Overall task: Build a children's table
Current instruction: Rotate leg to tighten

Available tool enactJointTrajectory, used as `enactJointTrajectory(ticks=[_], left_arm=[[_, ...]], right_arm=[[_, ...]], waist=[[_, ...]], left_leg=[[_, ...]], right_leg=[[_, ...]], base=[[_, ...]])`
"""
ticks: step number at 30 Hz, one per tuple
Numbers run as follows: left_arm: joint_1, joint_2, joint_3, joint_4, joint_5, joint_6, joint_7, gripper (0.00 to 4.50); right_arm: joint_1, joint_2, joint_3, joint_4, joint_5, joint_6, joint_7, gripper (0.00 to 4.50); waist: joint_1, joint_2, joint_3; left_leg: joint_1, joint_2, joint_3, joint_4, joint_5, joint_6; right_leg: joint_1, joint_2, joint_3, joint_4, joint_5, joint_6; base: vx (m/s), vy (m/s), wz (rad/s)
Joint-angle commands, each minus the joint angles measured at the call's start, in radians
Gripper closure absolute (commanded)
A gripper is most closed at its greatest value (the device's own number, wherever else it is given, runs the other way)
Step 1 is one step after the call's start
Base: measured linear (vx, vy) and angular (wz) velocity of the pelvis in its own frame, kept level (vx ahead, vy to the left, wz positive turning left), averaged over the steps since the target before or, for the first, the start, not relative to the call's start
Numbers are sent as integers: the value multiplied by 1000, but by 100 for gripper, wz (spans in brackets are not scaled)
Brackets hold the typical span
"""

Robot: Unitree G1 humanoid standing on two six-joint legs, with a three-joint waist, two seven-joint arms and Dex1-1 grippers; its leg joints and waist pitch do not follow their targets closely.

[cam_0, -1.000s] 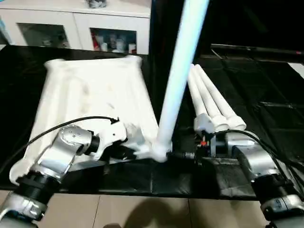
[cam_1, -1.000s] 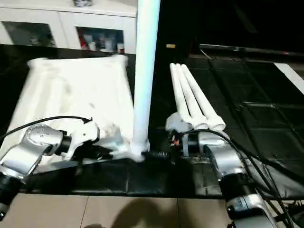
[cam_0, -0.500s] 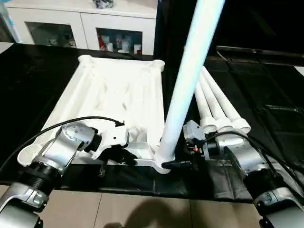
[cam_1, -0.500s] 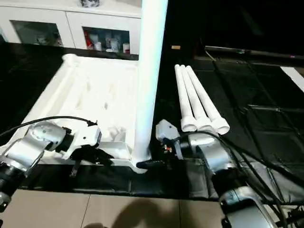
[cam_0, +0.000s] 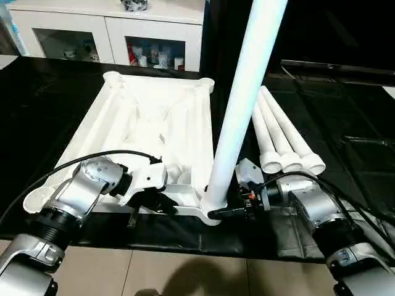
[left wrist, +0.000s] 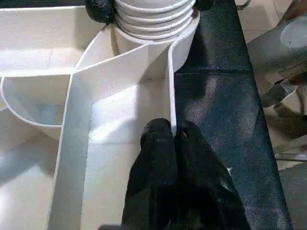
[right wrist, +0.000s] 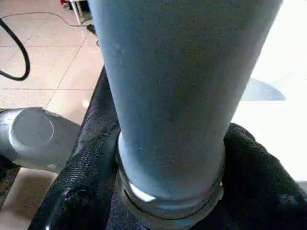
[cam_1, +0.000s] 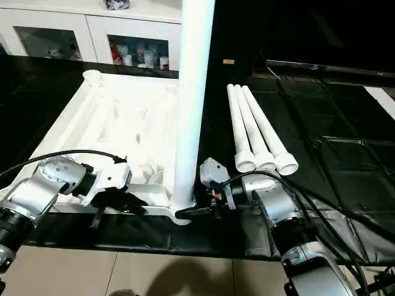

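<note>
Tabletop [cam_0: 154, 142] lies upside down on the black mat [cam_0: 345, 123], ribbed underside up, round sockets at the corners. One leg [cam_0: 244, 105] stands upright in the near corner socket, on the side twd the right arm; ribbed base of that leg looks seated in the socket, but can't tell if fully home.

Left gripper [left wrist: 173, 136]: fingers together, pinched on the thin rim wall of the tabletop just beside that socket, prob. bracing the top so it doesn't slide. Right gripper [cam_1: 188, 211]: black fingers [right wrist: 254, 163] sit either side of the leg's foot, wrapped around it low down and touching it in the right wrist view. Looks like a clamp on the leg, judged from that view.

Three other legs [cam_1: 259, 132] lie side by side on the mat, right of the tabletop, flared ends twd the robot, touching each other, apart from the top. Not yet fitted.

Progress, as a judgement: approx. a quarter done. 1 of 4 legs in, 3 sockets empty (two far ones clearly open; near left one too). Left to do: finish seating this leg if needed, fit 3 more, then flip the table upright.

White cabinet [cam_0: 105, 37] w/ glass doors stands behind the mat, not part of the job.
</note>
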Motion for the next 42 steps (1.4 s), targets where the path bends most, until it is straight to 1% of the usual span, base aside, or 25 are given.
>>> enactJointTrajectory(ticks=[1, 6, 8, 9, 10, 11, 12, 13, 14, 15, 16, 17, 18, 19, 20, 22, 24, 27, 29, 32, 33, 34, 37, 38, 42], left_arm=[[1, -6, -50, 13, 34, -13, -33, 450], [9, -23, -18, 13, 14, 27, 16, 450], [22, -48, 14, -7, 5, 89, 92, 450], [30, -62, 30, -22, -2, 121, 129, 450], [33, -66, 35, -26, -4, 130, 140, 450], [51, -89, 62, -68, -21, 195, 194, 450], [51, -89, 62, -68, -22, 195, 194, 450], [69, -123, 94, -117, -46, 267, 254, 450], [82, -150, 117, -156, -63, 324, 299, 450], [98, -184, 139, -205, -72, 379, 357, 450], [105, -203, 149, -230, -74, 408, 386, 450], [112, -221, 157, -254, -72, 441, 414, 450], [119, -248, 165, -278, -64, 468, 455, 450], [125, -265, 170, -298, -58, 491, 483, 450], [134, -304, 174, -335, -46, 547, 535, 450], [136, -311, 164, -346, -23, 564, 557, 450], [137, -315, 152, -356, 4, 581, 576, 450], [136, -319, 143, -380, 14, 625, 603, 450], [139, -318, 135, -399, 9, 646, 610, 450], [148, -322, 130, -422, 1, 667, 615, 450], [149, -323, 131, -424, -1, 668, 615, 450], [151, -323, 133, -425, -5, 668, 611, 450], [155, -298, 129, -416, -9, 620, 573, 450], [157, -267, 130, -400, -15, 580, 541, 450], [161, -204, 127, -381, -32, 522, 460, 450]], right_arm=[[-18, -1, 0, 5, 9, -10, 11, 174], [1, 15, -23, -16, 27, 5, -21, 178], [28, 38, -46, -39, 34, 17, -95, 178], [41, 48, -53, -52, 33, 32, -132, 178], [45, 51, -55, -56, 32, 38, -143, 178], [69, 69, -64, -81, 24, 64, -212, 178], [69, 69, -64, -81, 24, 64, -212, 178], [92, 102, -76, -107, 23, 100, -286, 178], [109, 129, -85, -124, 20, 122, -346, 178], [126, 170, -99, -137, 19, 149, -426, 178], [132, 192, -106, -140, 17, 166, -468, 178], [135, 214, -115, -138, 13, 178, -511, 178], [133, 243, -131, -132, 15, 199, -566, 178], [133, 261, -141, -133, 17, 217, -603, 178], [120, 292, -156, -119, 1, 225, -691, 178], [116, 297, -154, -120, -3, 233, -706, 178], [113, 302, -149, -125, -10, 242, -718, 178], [118, 309, -155, -143, -18, 265, -738, 178], [120, 308, -156, -150, -22, 270, -744, 123], [124, 303, -156, -153, -21, 263, -757, 100], [125, 302, -157, -153, -20, 259, -758, 75], [127, 296, -158, -154, -18, 245, -754, 75], [138, 266, -157, -161, -25, 205, -725, 61], [148, 229, -160, -178, -15, 178, -667, 38], [160, 161, -180, -216, 24, 164, -555, 9]], waist=[[-5, 15, -65], [-6, 17, -65], [-6, 17, -63], [-7, 14, -62], [-8, 14, -61], [-11, 15, -60], [-13, 16, -60], [-18, 10, -59], [-22, 11, -57], [-30, 8, -58], [-34, 10, -59], [-44, 9, -59], [-47, 7, -59], [-56, 9, -60], [-57, 8, -60], [-58, 10, -62], [-60, 12, -62], [-61, 11, -61], [-63, 12, -59], [-64, 12, -58], [-64, 13, -59], [-64, 12, -59], [-61, 12, -60], [-60, 13, -59], [-52, 14, -60]], left_leg=[[6, 45, -9, -68, -219, 19], [7, 44, -9, -68, -226, 15], [9, 46, -10, -69, -237, 10], [9, 45, -11, -69, -247, 7], [8, 45, -11, -71, -250, 4], [8, 45, -14, -74, -261, -1], [8, 46, -15, -75, -262, -6], [9, 44, -14, -75, -274, -6], [6, 44, -16, -77, -273, -11], [4, 40, -17, -75, -275, -8], [4, 43, -18, -76, -265, -14], [-1, 41, -19, -76, -253, -13], [0, 37, -17, -75, -252, -8], [-3, 36, -17, -74, -236, -4], [0, 36, -14, -71, -226, 3], [-3, 32, -14, -70, -199, 12], [-2, 34, -12, -69, -196, 25], [-2, 36, -13, -72, -195, 26], [-1, 34, -12, -72, -216, 22], [0, 34, -13, -73, -232, 20], [0, 35, -13, -72, -226, 20], [0, 34, -12, -72, -223, 21], [-1, 34, -12, -71, -222, 24], [-1, 34, -13, -72, -225, 26], [-1, 33, -12, -70, -217, 41]], right_leg=[[51, -86, 54, -72, -254, -188], [51, -86, 54, -73, -262, -188], [49, -88, 54, -75, -275, -188], [50, -89, 54, -77, -298, -183], [51, -89, 55, -77, -308, -178], [51, -88, 54, -80, -338, -169], [51, -89, 55, -79, -341, -166], [49, -89, 54, -84, -369, -159], [51, -90, 54, -84, -382, -154], [51, -91, 52, -90, -410, -142], [53, -92, 54, -85, -397, -146], [53, -91, 53, -86, -389, -146], [51, -89, 52, -91, -400, -140], [54, -87, 53, -89, -388, -138], [49, -86, 54, -92, -386, -135], [52, -83, 53, -90, -355, -136], [50, -79, 53, -89, -310, -145], [51, -79, 53, -86, -288, -150], [51, -79, 54, -89, -311, -146], [50, -81, 54, -93, -337, -139], [49, -81, 55, -93, -329, -140], [49, -81, 55, -93, -322, -141], [50, -80, 55, -92, -311, -140], [50, -80, 54, -92, -310, -140], [53, -78, 54, -89, -272, -148]], base=[[0, 0, 0], [0, 0, 0], [0, 0, 0], [0, 0, 0], [0, 0, 0], [0, 0, 0], [0, 0, 0], [0, 0, 0], [0, 0, 0], [0, 0, 0], [0, 0, 0], [0, 0, 0], [0, 0, 0], [0, 0, 0], [0, 0, 0], [0, 0, 0], [0, 0, 0], [0, 0, 0], [0, 0, 0], [0, 0, 0], [0, 0, 0], [0, 0, 0], [0, 0, 0], [0, 0, 0], [0, 0, 0]])
